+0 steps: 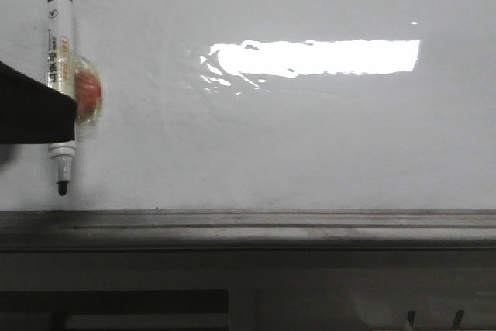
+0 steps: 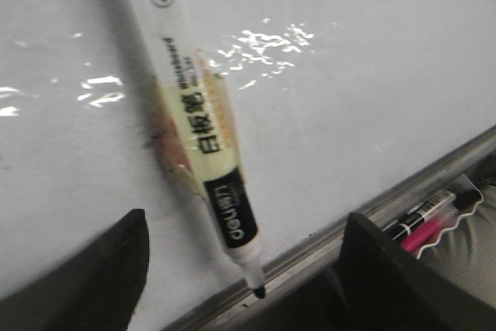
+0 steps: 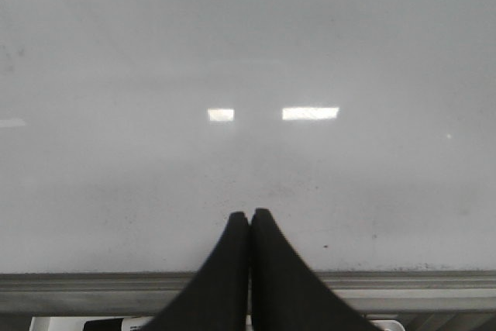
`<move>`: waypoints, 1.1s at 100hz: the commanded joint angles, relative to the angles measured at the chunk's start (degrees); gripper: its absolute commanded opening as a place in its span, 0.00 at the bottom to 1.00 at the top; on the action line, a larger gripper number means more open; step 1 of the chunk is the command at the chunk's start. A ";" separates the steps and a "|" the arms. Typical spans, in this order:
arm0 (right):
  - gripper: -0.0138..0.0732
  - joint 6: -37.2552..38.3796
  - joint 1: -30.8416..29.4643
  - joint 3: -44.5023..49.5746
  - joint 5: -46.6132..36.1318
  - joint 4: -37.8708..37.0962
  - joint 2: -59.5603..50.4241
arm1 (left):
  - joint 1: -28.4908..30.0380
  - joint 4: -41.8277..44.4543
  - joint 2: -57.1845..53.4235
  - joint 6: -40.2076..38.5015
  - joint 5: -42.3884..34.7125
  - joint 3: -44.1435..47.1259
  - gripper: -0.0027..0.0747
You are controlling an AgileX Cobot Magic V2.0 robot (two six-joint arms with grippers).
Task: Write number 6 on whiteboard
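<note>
Here we are, and the whiteboard [image 1: 310, 137] fills nearly everything I see, glossy and white, with a bright rectangular light reflection [image 1: 318, 56] across its upper middle and the grey edge rail [image 1: 248, 219] running along its bottom edge. Not a stroke on it: no number 6 anywhere, so by my reckoning the writing itself has not begun and this is the step of getting the pen in hand. Now the marker [image 1: 60, 75], white-barrelled with a black band near the nib, standing nearly upright by the board's left edge, cap end up, black tip down just above the rail. It appears stuck to the board by a lump of yellowish-orange stuff [image 1: 89, 91] behind its barrel. My left gripper [image 2: 240, 269] stands wide, one dark finger [image 2: 85, 277] on each side of the marker in my left wrist view, neither touching it; in the front view a dark part of that arm overlaps the lower barrel. My right gripper [image 3: 249, 269] is pressed fully closed on nothing, pointing at bare board just above the rail. Smallest bits: a few spare pens [image 2: 430, 218], one pink, lie below the rail off to one side. Next, I judge, I must close my left fingers squarely on the barrel, pull it free of the sticky lump without twisting it, and carry the nib out toward the open middle of the board.
</note>
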 commanded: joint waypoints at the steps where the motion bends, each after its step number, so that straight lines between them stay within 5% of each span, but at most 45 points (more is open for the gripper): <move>1: 0.09 -0.48 -0.36 -2.19 -4.64 -0.12 0.94 | -2.31 -0.08 0.55 0.03 -5.67 -1.59 0.66; 69: 0.09 -0.48 -0.36 -2.19 -4.64 -0.12 0.94 | -1.44 -4.55 11.85 0.03 -13.70 -1.59 0.63; 81: 0.09 -0.48 -0.36 -2.19 -4.64 -0.12 0.94 | -1.44 -8.81 13.26 0.03 -13.79 -1.59 0.46; 99: 0.09 -0.48 -0.36 -2.19 -4.64 -0.12 0.94 | -1.44 -9.91 13.67 0.03 -14.02 -1.59 0.01; 110: 0.09 -0.48 -0.36 -2.19 -4.64 -0.12 0.94 | -1.44 -9.91 13.67 0.03 -14.01 -1.59 0.01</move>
